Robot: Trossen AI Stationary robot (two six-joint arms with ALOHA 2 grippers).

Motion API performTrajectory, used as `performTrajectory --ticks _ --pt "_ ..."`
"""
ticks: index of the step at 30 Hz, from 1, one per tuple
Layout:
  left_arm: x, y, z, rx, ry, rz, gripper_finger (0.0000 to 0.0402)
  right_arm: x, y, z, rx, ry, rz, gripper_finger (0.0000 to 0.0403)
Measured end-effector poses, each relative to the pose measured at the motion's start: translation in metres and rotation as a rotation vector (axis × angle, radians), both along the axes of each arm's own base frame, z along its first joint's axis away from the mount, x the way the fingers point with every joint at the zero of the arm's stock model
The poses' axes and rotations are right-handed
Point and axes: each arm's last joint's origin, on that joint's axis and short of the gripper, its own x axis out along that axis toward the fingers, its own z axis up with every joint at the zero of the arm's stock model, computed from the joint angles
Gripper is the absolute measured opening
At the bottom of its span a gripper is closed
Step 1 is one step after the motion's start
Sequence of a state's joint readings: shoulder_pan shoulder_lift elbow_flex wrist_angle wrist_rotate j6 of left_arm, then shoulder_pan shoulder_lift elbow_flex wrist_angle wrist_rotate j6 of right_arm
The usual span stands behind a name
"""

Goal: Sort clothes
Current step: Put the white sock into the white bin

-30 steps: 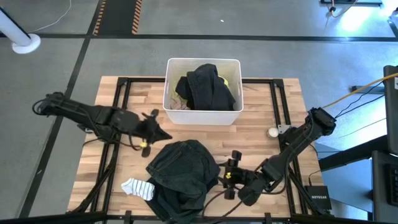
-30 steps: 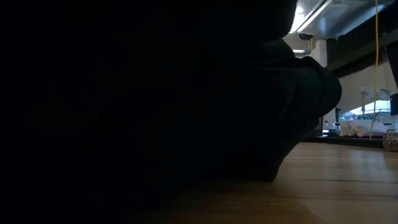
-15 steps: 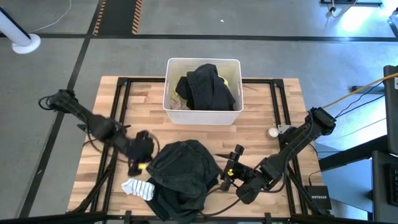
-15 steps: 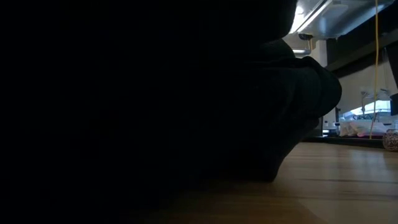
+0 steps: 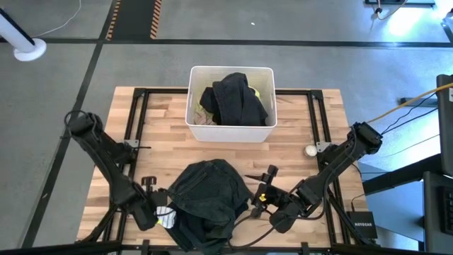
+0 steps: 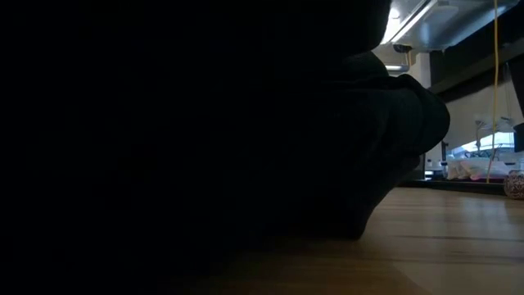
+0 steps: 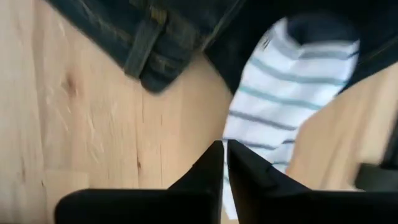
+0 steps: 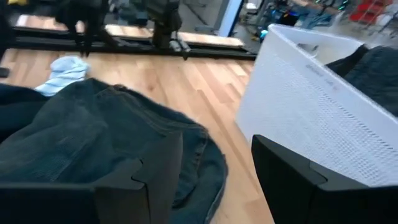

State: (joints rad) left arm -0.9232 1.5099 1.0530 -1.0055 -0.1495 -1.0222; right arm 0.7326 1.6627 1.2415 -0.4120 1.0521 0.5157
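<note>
A dark grey denim garment (image 5: 209,202) lies crumpled on the near middle of the table; it also shows in the right wrist view (image 8: 93,137). A white sock with blue stripes (image 7: 280,106) lies at its left side, partly under its edge. My left gripper (image 5: 154,210) is shut, its tips (image 7: 224,152) at the sock's edge. My right gripper (image 5: 263,195) is open and empty just right of the denim, its fingers level above the table (image 8: 214,162). More dark clothes (image 5: 233,99) lie in the white bin (image 5: 195,120). My left gripper points its shut fingertips (image 7: 214,163) down at the sock's near edge (image 7: 249,140). I cannot tell whether they touch the sock or the table beside it. The sock lies flat on the wood.
The white bin stands at the far middle of the table and shows close by in the right wrist view (image 8: 311,93). A small ball (image 5: 310,150) lies right of centre. The dark garment fills most of the low view (image 6: 205,147). Bare wood lies at the far left and far right.
My left gripper has swung from the table's left middle toward the near edge and come down at the striped sock, which it now partly covers in the high view. The denim and the sock have stayed where they were.
</note>
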Motion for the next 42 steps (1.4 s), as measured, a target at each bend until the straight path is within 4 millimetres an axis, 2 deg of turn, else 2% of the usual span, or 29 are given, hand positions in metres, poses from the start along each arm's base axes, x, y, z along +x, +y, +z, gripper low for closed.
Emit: performTrajectory --ticks 4,12,17,21,23,25,29,31,35,39,42 --pt "0.006 -0.002 -0.014 0.007 0.080 0.006 0.0048 0.000 -0.001 0.000 -0.015 -0.012 -0.016 0.0211" --pt "0.013 -0.008 -0.023 -0.010 0.061 -0.046 0.0149 0.000 0.000 0.000 0.014 -0.015 -0.016 0.0211" --pt "0.012 -0.007 -0.049 0.014 0.070 -0.097 0.0195 0.001 0.002 -0.002 0.058 0.005 0.014 0.0211" --pt "0.011 -0.003 -0.070 0.029 0.165 -0.116 0.0201 0.002 0.003 -0.004 0.075 0.015 0.030 0.0211" --pt "0.013 -0.005 -0.072 -0.010 0.201 -0.150 0.0183 0.002 0.003 -0.004 0.076 0.011 0.030 0.0211" --pt "0.014 -0.008 -0.072 -0.032 0.196 -0.184 0.0149 0.002 0.003 -0.003 0.077 0.009 0.029 0.0211" --pt "0.018 -0.015 -0.060 -0.096 0.153 -0.245 0.0047 0.003 0.004 -0.003 0.082 0.001 0.028 0.0211" --pt "0.020 -0.016 -0.050 -0.117 0.129 -0.263 0.0013 0.003 0.005 -0.002 0.090 -0.010 0.033 0.0211" --pt "0.018 -0.015 -0.027 -0.150 0.038 -0.335 0.0011 0.003 0.013 0.008 0.089 -0.036 0.072 0.0211" --pt "0.016 -0.004 0.009 -0.205 -0.097 -0.307 0.0004 0.003 0.023 0.019 0.071 -0.077 0.140 0.0211" --pt "0.014 0.008 0.042 -0.208 -0.263 -0.278 0.0004 0.005 0.027 0.027 0.042 -0.112 0.183 0.0211"
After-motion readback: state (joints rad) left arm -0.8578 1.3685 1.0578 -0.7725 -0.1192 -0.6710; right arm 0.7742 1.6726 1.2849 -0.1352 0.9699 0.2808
